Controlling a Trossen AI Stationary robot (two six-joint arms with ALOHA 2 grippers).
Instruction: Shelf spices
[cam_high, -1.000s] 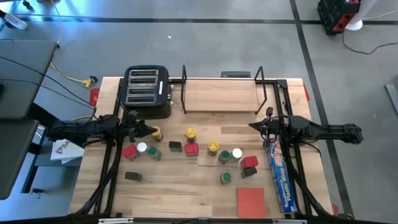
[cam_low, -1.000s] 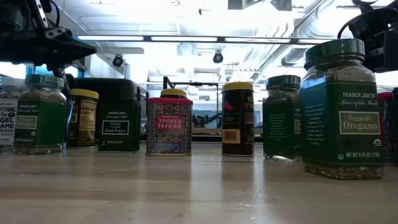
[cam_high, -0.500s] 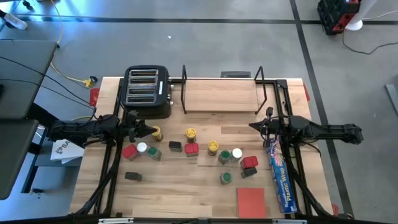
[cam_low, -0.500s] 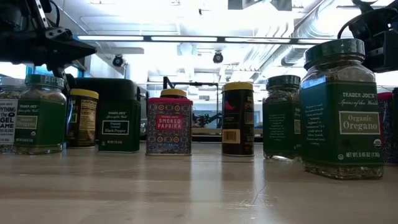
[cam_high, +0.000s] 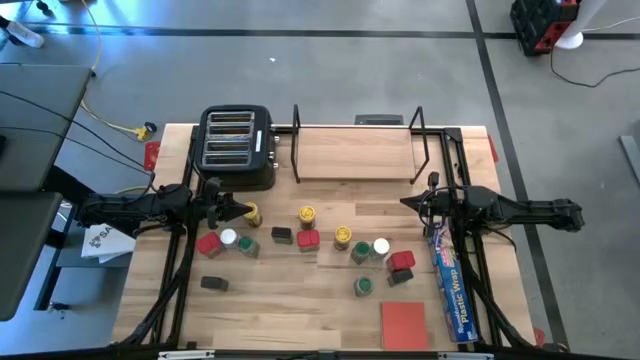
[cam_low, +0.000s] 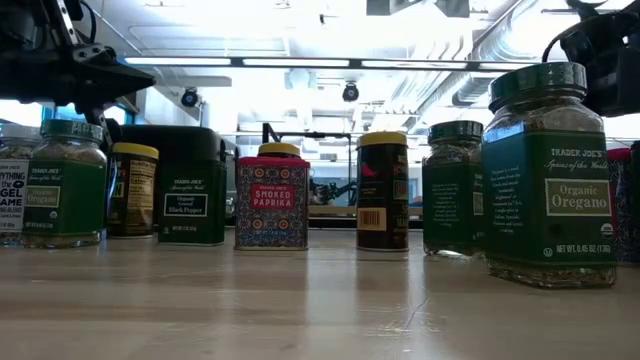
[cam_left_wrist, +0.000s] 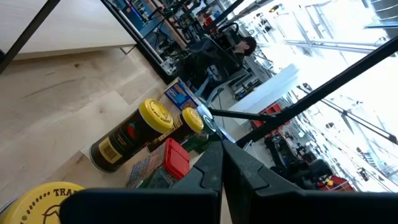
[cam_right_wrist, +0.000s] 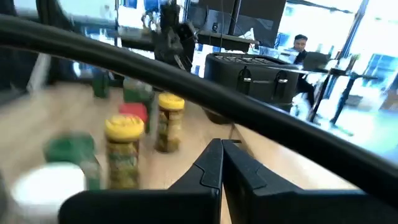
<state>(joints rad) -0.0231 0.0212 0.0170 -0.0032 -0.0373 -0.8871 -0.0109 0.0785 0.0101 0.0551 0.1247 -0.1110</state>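
Observation:
The spices stand loose on the table's middle (cam_high: 310, 245): jars with yellow lids (cam_high: 307, 214), green lids (cam_high: 363, 286) and white lids (cam_high: 381, 247), plus red tins (cam_high: 308, 240) and black tins (cam_high: 281, 234). In the low view they stand upright on their bases, among them an oregano jar (cam_low: 548, 180) and a paprika tin (cam_low: 272, 203). The shelf (cam_high: 355, 150) sits at the far edge with its wood board bare. My left gripper (cam_high: 241, 209) is shut and hovers by a yellow-lidded jar (cam_high: 251, 214), which also shows under its fingers (cam_left_wrist: 43, 202). My right gripper (cam_high: 405, 203) is shut, in front of the shelf's right end.
A black four-slot toaster (cam_high: 237, 148) stands left of the shelf. A long blue plastic-wrap box (cam_high: 452, 285) lies along the right side, under the right arm. A flat red square (cam_high: 404, 325) lies near the near edge. Bare wood shows at the near left.

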